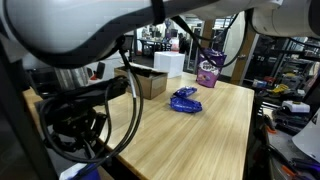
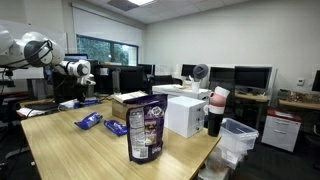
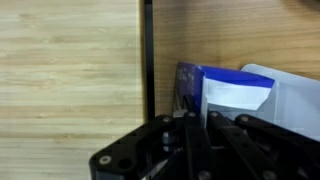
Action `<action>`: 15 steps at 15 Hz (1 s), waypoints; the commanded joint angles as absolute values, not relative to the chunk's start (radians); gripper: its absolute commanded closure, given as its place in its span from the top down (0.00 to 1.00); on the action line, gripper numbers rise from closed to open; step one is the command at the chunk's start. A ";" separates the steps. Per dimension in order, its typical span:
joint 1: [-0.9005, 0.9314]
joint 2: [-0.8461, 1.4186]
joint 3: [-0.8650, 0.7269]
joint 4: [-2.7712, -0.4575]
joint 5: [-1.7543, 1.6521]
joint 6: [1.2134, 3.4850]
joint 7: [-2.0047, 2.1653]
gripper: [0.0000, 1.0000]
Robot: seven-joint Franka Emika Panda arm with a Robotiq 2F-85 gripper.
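Observation:
In the wrist view my gripper (image 3: 197, 122) comes in from the bottom with its dark fingers pressed together, shut. Just beyond the fingertips lies a blue and white package (image 3: 228, 92), just off the wooden table (image 3: 70, 80) beside a dark seam (image 3: 147, 50). Whether its blue edge is pinched between the fingers is hidden. In an exterior view the gripper (image 2: 86, 79) hangs just past the far left edge of the table (image 2: 70, 150). Two blue packets (image 2: 89, 121) (image 2: 115, 128) lie on the table nearer the middle.
A purple snack bag (image 2: 146, 130) stands upright at the table's near end; a white box (image 2: 185, 115), a cardboard box (image 2: 130, 100) and a dark cup (image 2: 216, 112) stand behind it. A bin (image 2: 238, 138) is beside the table. Desks with monitors line the back wall.

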State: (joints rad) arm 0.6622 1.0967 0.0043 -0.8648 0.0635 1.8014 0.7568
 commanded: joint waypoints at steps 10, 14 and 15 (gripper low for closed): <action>0.654 1.078 -0.032 -0.821 0.065 1.785 0.756 0.05; 0.645 1.097 -0.022 -0.829 0.079 1.811 0.750 0.05; 0.647 1.097 -0.020 -0.840 0.087 1.846 0.770 0.05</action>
State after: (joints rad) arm 0.6543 1.1028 -0.0323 -0.8122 0.0646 1.8021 0.7569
